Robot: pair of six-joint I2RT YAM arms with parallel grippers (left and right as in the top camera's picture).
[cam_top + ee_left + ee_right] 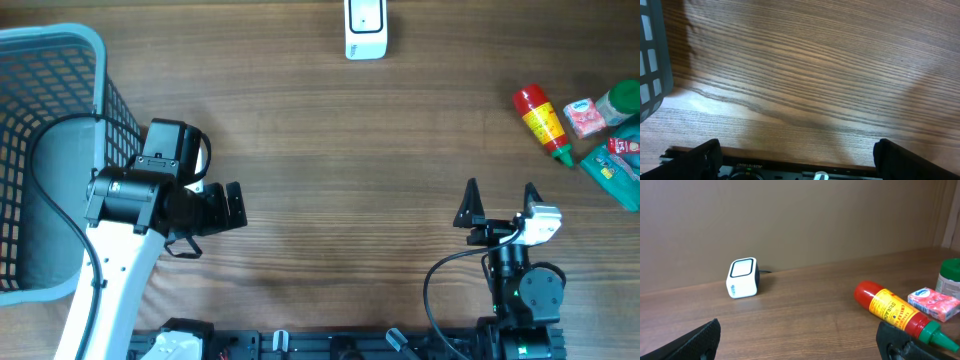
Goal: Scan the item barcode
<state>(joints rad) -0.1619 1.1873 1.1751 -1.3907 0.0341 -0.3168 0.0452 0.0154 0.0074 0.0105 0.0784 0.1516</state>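
The white barcode scanner (365,28) stands at the far edge of the table, its window (743,277) facing my right wrist view. Items lie at the right: a red sauce bottle (543,122) (895,311), a pink packet (583,117) (933,303), a green-lidded jar (620,102) (950,277) and a green packet (615,170). No barcode shows on them. My right gripper (500,195) (800,340) is open and empty, short of the bottle. My left gripper (212,222) (800,160) is open over bare wood, holding nothing.
A light blue plastic basket (60,38) fills the left side of the table, its wall (650,50) close beside my left arm. The table's near edge and the arm mounts (330,345) run along the bottom.
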